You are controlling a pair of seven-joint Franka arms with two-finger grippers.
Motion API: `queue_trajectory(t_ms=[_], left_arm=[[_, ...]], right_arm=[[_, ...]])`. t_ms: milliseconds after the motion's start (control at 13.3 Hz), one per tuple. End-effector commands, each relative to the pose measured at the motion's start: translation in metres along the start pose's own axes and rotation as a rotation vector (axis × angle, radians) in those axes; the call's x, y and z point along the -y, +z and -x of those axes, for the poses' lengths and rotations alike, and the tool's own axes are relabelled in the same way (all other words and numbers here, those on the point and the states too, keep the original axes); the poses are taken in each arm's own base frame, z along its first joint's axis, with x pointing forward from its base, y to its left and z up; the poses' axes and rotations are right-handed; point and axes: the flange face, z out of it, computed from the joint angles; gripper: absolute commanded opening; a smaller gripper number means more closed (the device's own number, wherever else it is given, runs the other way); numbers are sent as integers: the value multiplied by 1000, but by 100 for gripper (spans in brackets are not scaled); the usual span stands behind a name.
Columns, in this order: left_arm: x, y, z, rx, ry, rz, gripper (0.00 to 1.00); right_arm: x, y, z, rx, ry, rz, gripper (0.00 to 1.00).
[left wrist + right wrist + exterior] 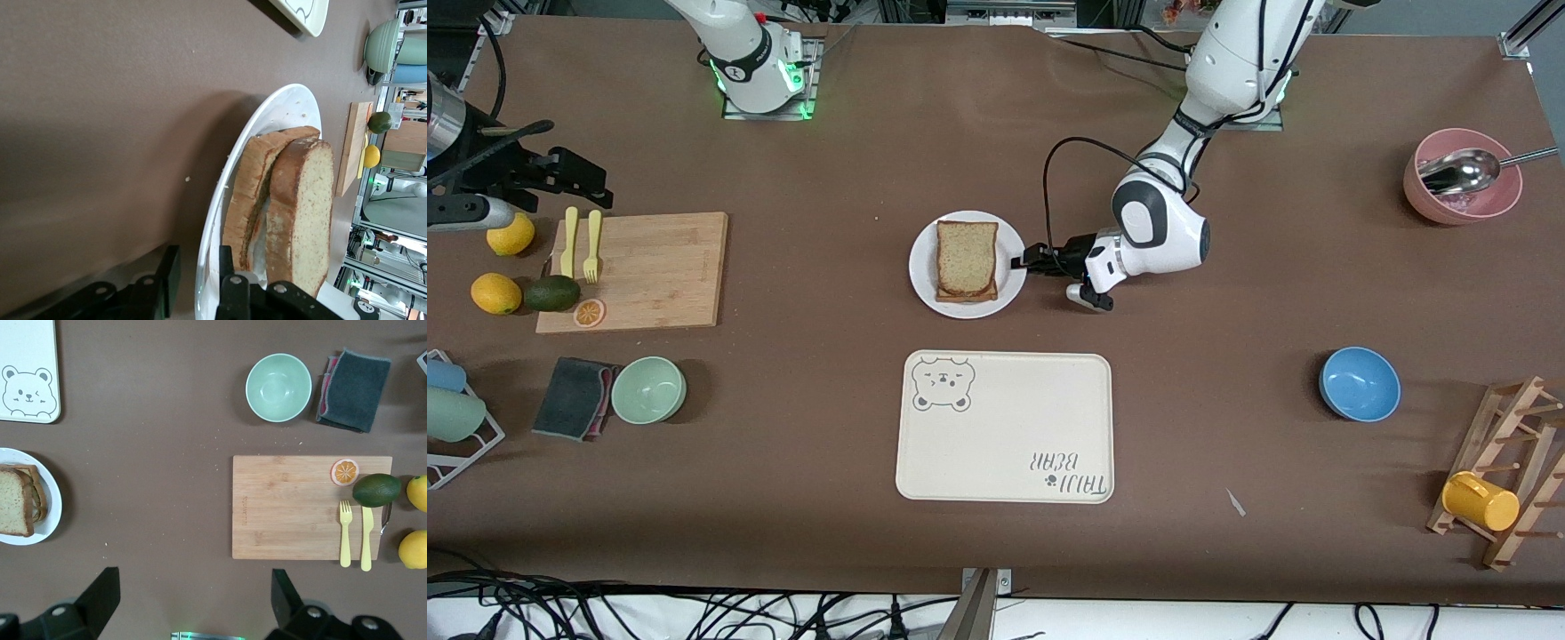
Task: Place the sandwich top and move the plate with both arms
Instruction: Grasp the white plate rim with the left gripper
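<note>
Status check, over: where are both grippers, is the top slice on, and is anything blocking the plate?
Left gripper straddling plate rim, not clamped. Right gripper open, waiting over cutting board's end. Sandwich top on stack. Nothing blocking.

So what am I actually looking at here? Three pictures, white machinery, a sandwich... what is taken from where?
These are two white robot arms at a brown table, each ending in a two-finger gripper. The wide picture comes from a high camera facing them; the other two come from cameras on each arm's wrist.

In the middle sits a white plate with the sandwich top already lying on the slice beneath it. The left gripper is down at the plate's rim, one finger above the rim and one under it. The right gripper waits open, high over the cutting board at its end of the table.

Nearer the front camera lies a cream bear tray. Bowls, fruit and a cup rack stand around the edges.
</note>
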Motion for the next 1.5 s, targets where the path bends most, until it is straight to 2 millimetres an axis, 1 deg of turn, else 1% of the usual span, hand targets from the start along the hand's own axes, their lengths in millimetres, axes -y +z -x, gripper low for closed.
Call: queue_trajectory(t_ms=[0, 150, 301, 376, 677, 828, 1429], left_arm=[[-4, 5, 0, -28, 12, 8, 30], [-5, 7, 1, -27, 11, 9, 30], [-6, 10, 5, -19, 16, 7, 21], [-5, 10, 6, -17, 17, 6, 13], [-5, 11, 6, -16, 14, 7, 9], [-4, 11, 7, -13, 18, 9, 0], [-1, 12, 10, -25, 0, 34, 0]], right_arm=[[-1, -2, 3, -6, -1, 1, 100], [-2, -2, 3, -7, 1, 1, 100], [-1, -2, 3, -7, -1, 1, 100], [-1, -2, 3, -7, -1, 1, 100], [-1, -2, 3, -7, -1, 1, 100], [-1, -2, 3, -7, -1, 1, 100], [-2, -2, 3, -7, 1, 1, 100]])
